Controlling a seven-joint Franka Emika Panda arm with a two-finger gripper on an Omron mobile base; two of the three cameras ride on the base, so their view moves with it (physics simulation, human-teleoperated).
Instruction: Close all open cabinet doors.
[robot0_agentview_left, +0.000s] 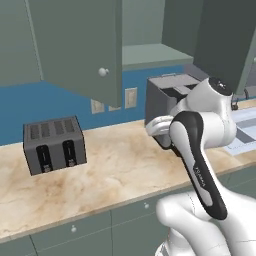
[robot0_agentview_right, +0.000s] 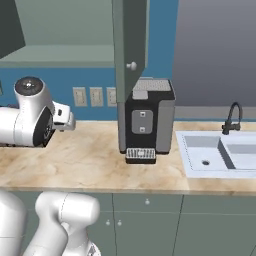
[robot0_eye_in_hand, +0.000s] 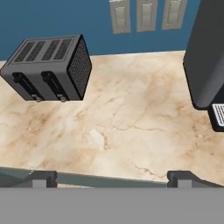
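Note:
Two grey-green upper cabinet doors stand swung open over the counter. The left door (robot0_agentview_left: 75, 45) carries a round pale knob (robot0_agentview_left: 103, 71); its corner shows in the right base view (robot0_agentview_right: 10, 25). The right door (robot0_agentview_left: 222, 40) hangs above the coffee machine and appears nearly edge-on (robot0_agentview_right: 131, 40) in the right base view. Between them lies the open cabinet shelf (robot0_agentview_left: 150, 52). My gripper (robot0_eye_in_hand: 112, 179) is open, its fingertips (robot0_eye_in_hand: 41, 178) wide apart with nothing between them. It points down at the counter, well below both doors.
A dark toaster (robot0_agentview_left: 54, 144) (robot0_eye_in_hand: 48, 68) sits on the marble counter (robot0_agentview_left: 120, 170) to the left. A black coffee machine (robot0_agentview_right: 147, 120) stands to the right, with a sink (robot0_agentview_right: 220, 152) and faucet (robot0_agentview_right: 232, 117) beyond. Wall outlets (robot0_eye_in_hand: 144, 15) line the blue backsplash.

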